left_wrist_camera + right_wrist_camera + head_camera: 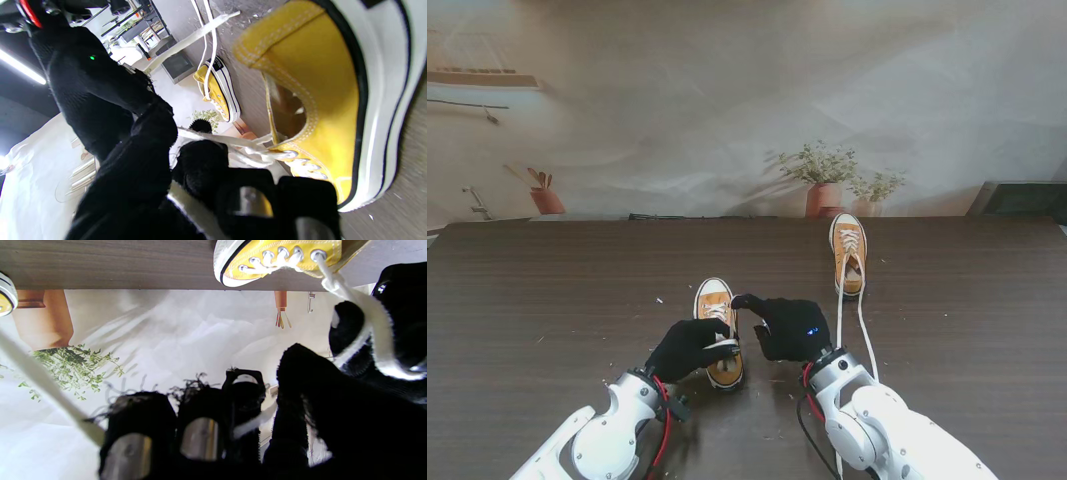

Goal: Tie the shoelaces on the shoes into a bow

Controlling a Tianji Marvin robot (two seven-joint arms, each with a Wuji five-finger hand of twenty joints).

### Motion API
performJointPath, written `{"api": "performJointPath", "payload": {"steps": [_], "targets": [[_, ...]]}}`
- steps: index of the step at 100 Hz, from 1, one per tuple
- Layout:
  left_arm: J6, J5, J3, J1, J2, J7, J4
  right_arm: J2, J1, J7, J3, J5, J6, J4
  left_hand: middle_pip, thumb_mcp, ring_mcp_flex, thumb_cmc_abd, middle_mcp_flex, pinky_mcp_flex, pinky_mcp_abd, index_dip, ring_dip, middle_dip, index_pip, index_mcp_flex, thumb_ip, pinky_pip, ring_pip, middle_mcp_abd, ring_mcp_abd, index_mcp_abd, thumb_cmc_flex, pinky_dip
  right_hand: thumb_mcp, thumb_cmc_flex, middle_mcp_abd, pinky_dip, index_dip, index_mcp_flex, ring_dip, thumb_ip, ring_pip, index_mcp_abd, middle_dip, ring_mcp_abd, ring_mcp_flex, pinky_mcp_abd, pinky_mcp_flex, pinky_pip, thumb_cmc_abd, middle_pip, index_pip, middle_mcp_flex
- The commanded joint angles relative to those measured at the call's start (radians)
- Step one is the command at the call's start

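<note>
Black-gloved left hand (689,347) and right hand (791,328) each pinch the near shoe's (719,332) laces (353,303).

The black-gloved left hand (689,347) and right hand (791,328) covered the near shoe's (718,330) laces, so the knot's state could not be told. The far shoe's (848,252) lace ends (863,335) vanished behind the right forearm. Specks on the table (547,320) were too small to identify.
</note>
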Motion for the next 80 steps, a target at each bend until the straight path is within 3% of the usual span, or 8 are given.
{"api": "performJointPath", "payload": {"steps": [1,42,55,80], "targets": [[-0.010,0.007,-0.004,0.018,0.005,-0.017,-0.007,-0.009,0.022,0.006,-0.007,0.017,0.009,0.017,0.061,-0.036,0.008,0.013,0.095,0.025,-0.134,0.020,0.001,0.002,0.055,0.016,0.014,0.251,0.062,0.117,-0.061,-0.176,0.041,-0.008,-0.013,-0.024,0.000,-0.005,0.015,0.000,-0.012,0.009,0.016,-0.022,-0.005,0.000,0.022,0.001,0.013,0.236,-0.009,0.044,-0.016,0.016],[-0.037,0.004,-0.031,0.065,0.010,-0.026,-0.031,-0.104,0.132,-0.135,-0.111,0.209,0.024,0.206,0.061,-0.059,0.008,0.034,0.089,0.025,-0.142,-0.058,-0.001,0.010,-0.093,-0.016,0.019,0.251,0.058,0.102,-0.071,-0.104,0.042,-0.017,-0.005,-0.097,0.003,0.021,0.036,0.118,0.044,0.004,0.074,-0.022,-0.010,-0.001,0.021,-0.002,0.019,0.287,-0.039,0.049,-0.012,0.126],[-0.045,-0.001,-0.035,0.074,0.012,-0.033,-0.036,-0.127,0.152,-0.164,-0.127,0.247,0.015,0.240,0.062,-0.057,0.008,0.043,0.087,0.025,-0.142,-0.065,-0.001,0.010,-0.121,-0.021,0.018,0.251,0.058,0.099,-0.071,-0.092,0.037,-0.017,-0.057,-0.113,-0.006,0.086,0.043,0.169,0.078,0.002,0.089,-0.021,-0.006,-0.007,0.021,0.001,0.026,0.287,-0.013,0.047,-0.024,0.168],[-0.046,-0.004,-0.039,0.080,0.016,-0.049,-0.040,-0.157,0.167,-0.174,-0.142,0.313,-0.008,0.270,0.063,-0.040,0.008,0.053,0.084,0.025,-0.144,-0.063,-0.001,0.012,-0.197,-0.012,0.014,0.251,0.058,0.090,-0.071,-0.075,0.020,-0.018,-0.080,-0.158,-0.010,0.161,0.041,0.271,0.129,-0.025,0.100,-0.005,0.001,-0.008,0.021,0.002,0.034,0.287,-0.134,0.045,-0.045,0.236]]}}
